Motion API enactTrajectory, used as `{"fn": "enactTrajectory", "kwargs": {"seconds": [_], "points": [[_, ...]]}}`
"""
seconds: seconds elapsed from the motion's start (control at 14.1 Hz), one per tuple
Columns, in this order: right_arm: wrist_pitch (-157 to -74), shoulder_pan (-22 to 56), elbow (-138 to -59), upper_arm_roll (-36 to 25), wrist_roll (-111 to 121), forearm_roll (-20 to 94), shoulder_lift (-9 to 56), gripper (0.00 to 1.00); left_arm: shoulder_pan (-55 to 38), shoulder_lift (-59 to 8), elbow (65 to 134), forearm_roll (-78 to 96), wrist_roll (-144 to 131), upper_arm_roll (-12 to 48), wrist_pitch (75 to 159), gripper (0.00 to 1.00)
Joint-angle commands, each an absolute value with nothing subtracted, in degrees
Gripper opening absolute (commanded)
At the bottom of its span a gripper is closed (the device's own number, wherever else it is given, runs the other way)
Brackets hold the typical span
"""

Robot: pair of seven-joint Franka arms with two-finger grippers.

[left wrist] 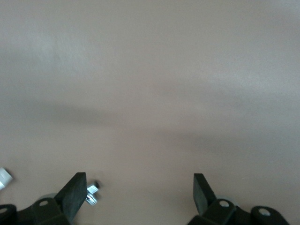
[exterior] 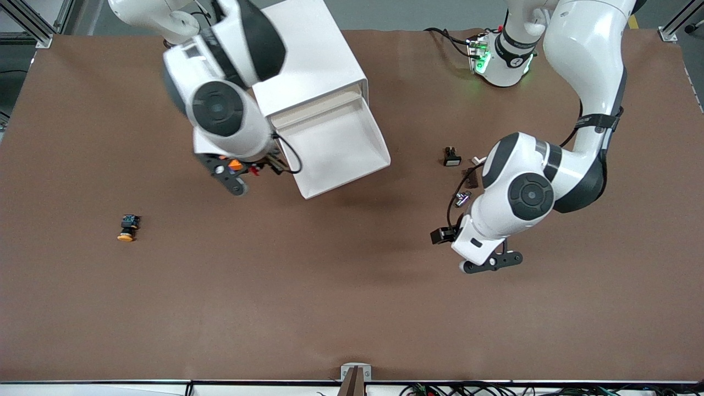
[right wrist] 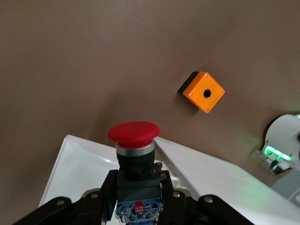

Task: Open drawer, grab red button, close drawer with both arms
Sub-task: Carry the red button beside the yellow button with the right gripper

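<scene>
The white cabinet point(exterior: 308, 60) stands at the robots' edge of the table, with its top drawer point(exterior: 352, 165) pulled open. My right gripper point(exterior: 254, 168) hangs beside the open drawer, toward the right arm's end. In the right wrist view it point(right wrist: 137, 180) is shut on the dark body of the red-capped button point(right wrist: 134, 133), cap pointing away from the hand. The drawer's white floor point(right wrist: 75, 168) shows under it. My left gripper point(exterior: 457, 206) is open and empty over bare table toward the left arm's end; its fingertips point(left wrist: 77, 187) stand wide apart.
An orange cube with a hole point(right wrist: 202, 91) lies on the table by my right hand point(exterior: 235, 164). A yellow-orange-capped button point(exterior: 127, 228) lies toward the right arm's end. A small black-and-white part point(exterior: 452, 157) and a silver bit point(exterior: 462, 198) lie near my left hand.
</scene>
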State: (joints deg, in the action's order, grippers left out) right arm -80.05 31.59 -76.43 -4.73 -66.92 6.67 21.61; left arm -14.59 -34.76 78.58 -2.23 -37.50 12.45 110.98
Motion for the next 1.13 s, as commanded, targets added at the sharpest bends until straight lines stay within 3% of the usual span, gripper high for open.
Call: {"fn": "enactTrajectory", "kwargs": {"seconds": [0.0,0.28,0.5,0.78,1.06], "points": [[-78.7,23.7,-79.7,-4.0,-50.5,6.9,18.0,0.22,-19.8,-35.9,78.7,-3.6,-45.2,12.1,110.9,1.00],[-81.8,13.0,-84.3,-4.0,-27.1,4.7,17.8,0.22,-24.5,-37.8,80.5,-3.6,-52.0,12.0,116.5,1.00],[-94.4,7.1,-93.1,-4.0,-13.4,2.8,17.8,0.22,-27.4,-38.8,80.8,-3.6,-58.2,11.8,118.0,1.00],[-114.4,5.2,-104.9,-4.0,-10.8,-2.1,18.3,0.22,-30.0,-38.8,81.8,-4.7,-64.6,11.9,118.1,1.00],[-123.8,1.2,-107.1,-4.0,-4.5,-2.3,22.3,0.22,-33.1,-39.1,82.0,-4.7,-70.9,12.0,118.1,1.00]]}}
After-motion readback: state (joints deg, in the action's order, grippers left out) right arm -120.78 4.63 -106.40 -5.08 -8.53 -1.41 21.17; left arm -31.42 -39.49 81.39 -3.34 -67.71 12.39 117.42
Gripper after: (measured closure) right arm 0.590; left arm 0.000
